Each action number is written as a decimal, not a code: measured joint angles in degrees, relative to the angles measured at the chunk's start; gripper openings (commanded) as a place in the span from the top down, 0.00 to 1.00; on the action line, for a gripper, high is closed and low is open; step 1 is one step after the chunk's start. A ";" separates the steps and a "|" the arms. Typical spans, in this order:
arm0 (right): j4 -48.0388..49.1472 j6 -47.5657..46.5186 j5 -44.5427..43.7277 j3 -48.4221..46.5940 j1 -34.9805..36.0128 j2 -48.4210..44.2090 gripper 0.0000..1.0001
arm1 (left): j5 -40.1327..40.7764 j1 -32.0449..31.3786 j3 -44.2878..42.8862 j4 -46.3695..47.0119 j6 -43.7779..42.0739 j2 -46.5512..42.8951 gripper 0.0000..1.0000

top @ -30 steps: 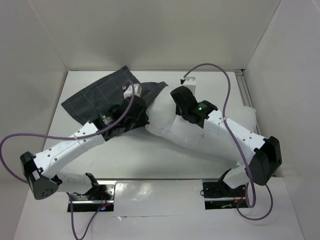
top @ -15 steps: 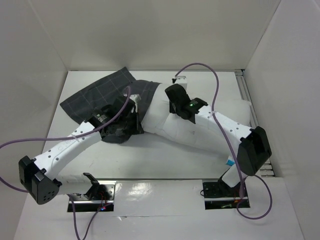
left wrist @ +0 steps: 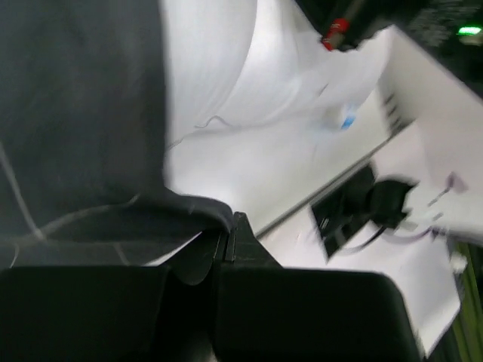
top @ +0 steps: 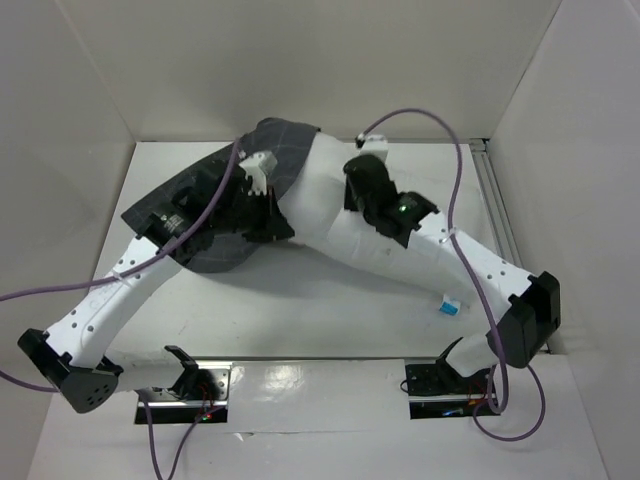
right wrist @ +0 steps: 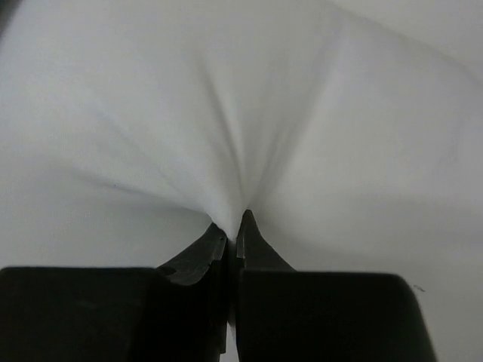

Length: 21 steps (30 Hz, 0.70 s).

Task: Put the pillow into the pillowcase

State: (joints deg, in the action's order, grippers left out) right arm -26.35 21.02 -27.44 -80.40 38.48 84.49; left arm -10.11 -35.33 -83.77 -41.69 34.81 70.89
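top view high, looking down; wrist views close, all sharing pillow (top: pixel 320 205)

The pillowcase (top: pixel 197 183) covers the far-left end of the pillow (top: pixel 322 205) on the table (top: pixel 300 315).

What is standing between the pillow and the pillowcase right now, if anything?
Nothing visible. The pillowcase meets the pillow directly at its far left end, and its edge seems to drape over it. The left gripper is shut on the pillowcase fabric, and the right gripper is shut on a pinch of the pillow.
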 measured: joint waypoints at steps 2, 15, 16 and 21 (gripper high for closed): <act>1.38 2.43 0.39 6.78 3.91 -1.09 1.00 | -1.46 -0.07 6.99 -1.22 0.02 -1.25 1.00; 4.79 7.87 2.69 17.42 9.18 -2.38 1.00 | 2.97 0.57 2.03 -13.49 -1.31 0.68 0.37; 4.68 7.87 2.67 17.42 9.33 -2.38 1.00 | 4.52 0.94 -0.44 -13.51 -1.14 2.05 0.37; 4.24 7.87 2.27 17.42 10.36 -2.40 1.00 | 14.32 3.91 -10.01 -13.16 1.20 13.29 0.22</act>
State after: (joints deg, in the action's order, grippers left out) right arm -22.11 28.88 -25.17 -62.98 48.84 82.08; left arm 4.21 -31.42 -93.78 -54.85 36.01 84.18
